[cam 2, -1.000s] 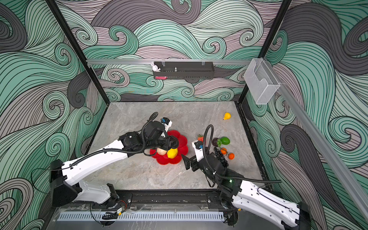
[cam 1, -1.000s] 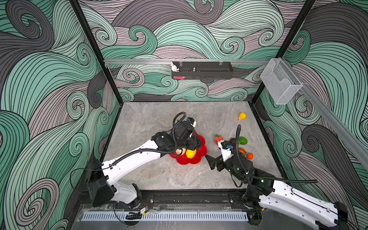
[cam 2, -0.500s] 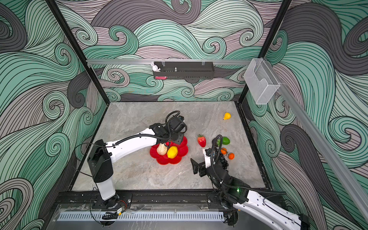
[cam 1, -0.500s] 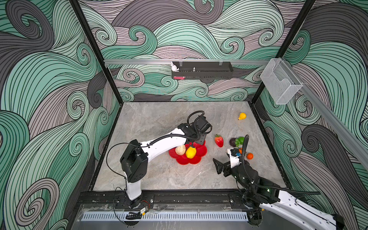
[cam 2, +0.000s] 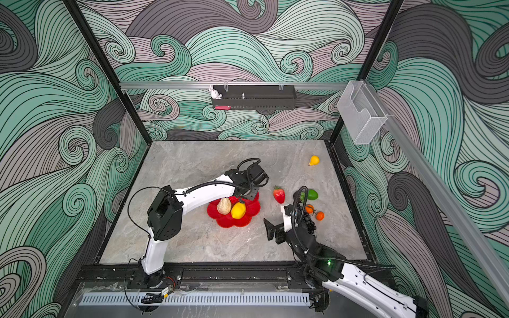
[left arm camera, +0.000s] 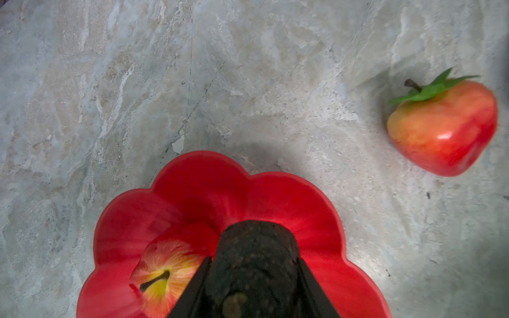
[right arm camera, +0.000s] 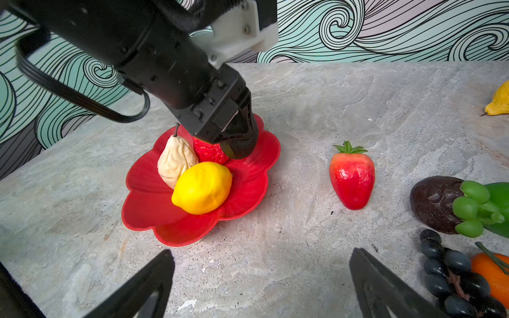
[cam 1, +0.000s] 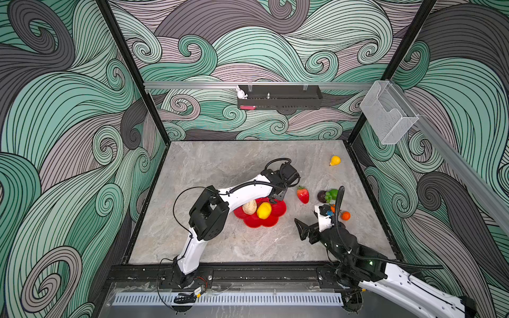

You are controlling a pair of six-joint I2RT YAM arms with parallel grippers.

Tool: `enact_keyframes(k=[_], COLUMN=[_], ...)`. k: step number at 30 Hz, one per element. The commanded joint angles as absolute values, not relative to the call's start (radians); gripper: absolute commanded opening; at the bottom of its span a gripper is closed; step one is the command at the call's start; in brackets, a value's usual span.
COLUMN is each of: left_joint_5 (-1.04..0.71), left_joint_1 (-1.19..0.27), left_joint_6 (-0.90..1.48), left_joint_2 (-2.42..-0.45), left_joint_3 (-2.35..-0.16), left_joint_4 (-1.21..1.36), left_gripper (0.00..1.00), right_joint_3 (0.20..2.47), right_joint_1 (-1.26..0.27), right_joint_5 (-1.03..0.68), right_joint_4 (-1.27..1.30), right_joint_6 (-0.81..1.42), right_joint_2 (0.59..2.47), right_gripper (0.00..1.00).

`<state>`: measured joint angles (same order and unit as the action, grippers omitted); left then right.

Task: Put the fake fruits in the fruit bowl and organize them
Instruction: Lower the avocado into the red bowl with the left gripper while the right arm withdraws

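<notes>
Up close, the left wrist view shows left fingers [left arm camera: 192, 294] clamping the dark avocado [left arm camera: 256, 247] over the fruit bowl [left arm camera: 275, 198], beside a red apple [left arm camera: 162, 275] hidden in both top views. Right fingers [right arm camera: 385, 289] are spread wide, empty, above the bench [right arm camera: 275, 261]. The mid-bench bowl holds pear [right arm camera: 176, 159] and lemon [right arm camera: 202, 187].

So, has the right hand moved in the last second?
Yes. The right hand has drawn back from the fruit bowl, toward the table's front edge.

You're looking at a lab test cell: wave-printed walls [cam 1: 82, 110], black frame posts [cam 1: 133, 71], two robot arms [cam 1: 248, 191] bolted before a marble-look desk [cam 1: 220, 165].
</notes>
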<state>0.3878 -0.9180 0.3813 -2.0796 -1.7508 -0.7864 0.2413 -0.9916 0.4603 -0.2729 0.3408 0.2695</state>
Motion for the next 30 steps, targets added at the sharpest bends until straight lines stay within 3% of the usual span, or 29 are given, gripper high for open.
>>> enact_keyframes(k=[1,14,30], left_joint_5=[0.424,0.415,0.378], left_joint_1=[-0.907,-0.884,-0.879], left_joint_6=[0.374,0.393,0.402], left_joint_2=[-2.108,-2.152,-2.147], left_joint_3=[-1.786,-1.762,-1.732], left_joint_4=[-0.822,-0.798,-0.789], left_gripper=[0.4,0.42,0.55], right_joint_3=[0.244,0.245,0.246], right_joint_1=[-0.982,-0.978,-0.974], right_joint_5=[0.466,0.463,0.46], right_joint_4=[-0.267,-0.264,-0.257], right_joint_6=[0.334,0.334,0.335], right_joint_2=[0.256,0.266,0.281], right_gripper=[1.0,1.0,1.0])
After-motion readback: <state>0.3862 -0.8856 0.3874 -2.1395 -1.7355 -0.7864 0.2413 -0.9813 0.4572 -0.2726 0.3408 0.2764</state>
